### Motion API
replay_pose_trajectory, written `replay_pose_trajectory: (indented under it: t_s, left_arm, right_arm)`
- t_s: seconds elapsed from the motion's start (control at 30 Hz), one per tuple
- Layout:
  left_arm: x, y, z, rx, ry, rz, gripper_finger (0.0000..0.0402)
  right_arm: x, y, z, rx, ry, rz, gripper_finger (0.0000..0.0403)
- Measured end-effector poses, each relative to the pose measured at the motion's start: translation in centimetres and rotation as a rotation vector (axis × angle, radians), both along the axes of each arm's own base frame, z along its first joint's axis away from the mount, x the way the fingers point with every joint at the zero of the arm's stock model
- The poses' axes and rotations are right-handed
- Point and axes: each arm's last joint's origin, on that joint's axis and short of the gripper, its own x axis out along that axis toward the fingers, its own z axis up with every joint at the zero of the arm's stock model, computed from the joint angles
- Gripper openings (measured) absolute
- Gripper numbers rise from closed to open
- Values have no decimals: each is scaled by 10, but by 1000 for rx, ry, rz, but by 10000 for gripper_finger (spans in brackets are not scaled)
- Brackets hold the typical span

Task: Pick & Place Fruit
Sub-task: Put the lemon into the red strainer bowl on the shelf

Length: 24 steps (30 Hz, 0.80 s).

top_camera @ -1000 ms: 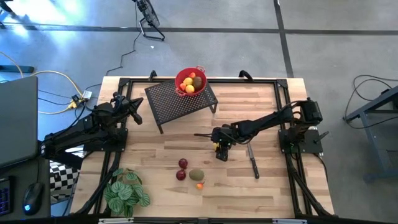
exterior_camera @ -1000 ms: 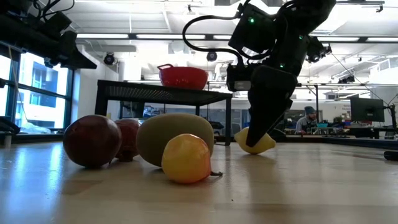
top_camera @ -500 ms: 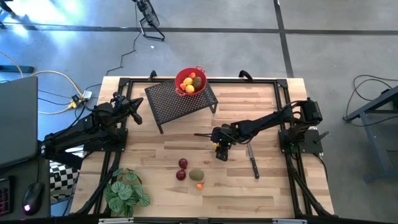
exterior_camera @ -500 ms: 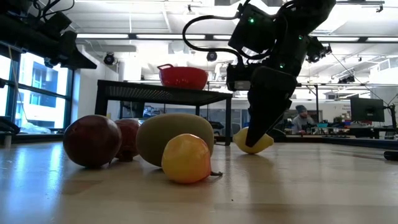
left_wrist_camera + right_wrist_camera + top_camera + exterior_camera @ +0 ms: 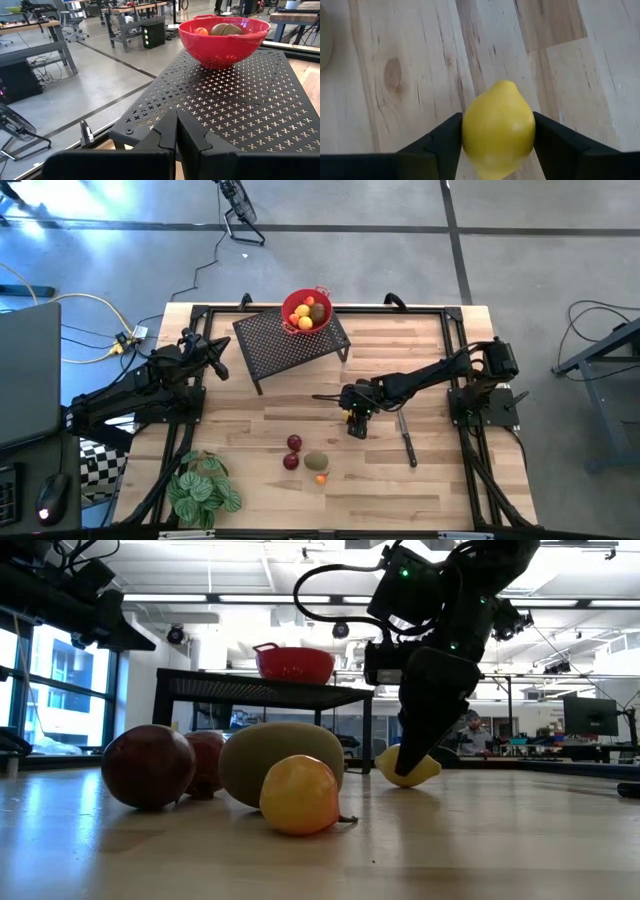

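1. Right wrist view shows a yellow lemon (image 5: 498, 127), smooth-skinned with a small nub at one end, sitting between the right gripper's (image 5: 497, 145) two dark fingers (image 5: 445, 140), which press against its two sides.
2. High view places the right gripper (image 5: 356, 420) low over the middle of the wooden table (image 5: 440, 480), its jaws half open around the lemon and closed on it.
3. Low view shows the lemon (image 5: 420, 769) at table level under the gripper (image 5: 408, 768); I cannot tell whether it touches the wood.
4. More fruit lies to the near left of the gripper: two dark red balls (image 5: 292, 452), an olive-green oval (image 5: 316, 461) and a tiny orange piece (image 5: 320, 478), grouped close together.
5. A red mesh bowl (image 5: 306, 311) holding yellow, orange and brown fruit stands on a black perforated stand (image 5: 290, 340) at the far side of the table.
6. A dark tool (image 5: 408, 445) lies on the table just right of the gripper.
7. A green leafy plant (image 5: 203, 488) sits at the near left corner.
8. The left gripper (image 5: 175, 137) rests at the far left beside the stand, fingers fully closed on nothing.
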Motion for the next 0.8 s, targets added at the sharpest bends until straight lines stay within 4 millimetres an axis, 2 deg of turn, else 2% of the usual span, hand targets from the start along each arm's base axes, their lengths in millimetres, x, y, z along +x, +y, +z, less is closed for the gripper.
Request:
replay_pose_trajectory:
  t_s: [0.13,0.3,0.43,0.8]
  left_arm:
    - [0,0,0,0,0,0,0]
    - [0,0,0,0,0,0,0]
    - [0,0,0,0,0,0,0]
    - [0,0,0,0,0,0,0]
  right_arm:
    - [0,0,0,-6,-1,11,204]
    - [0,0,0,-6,-1,11,249]
    - [0,0,0,-7,-1,12,270]
    - [0,-2,0,-66,-5,-6,278]
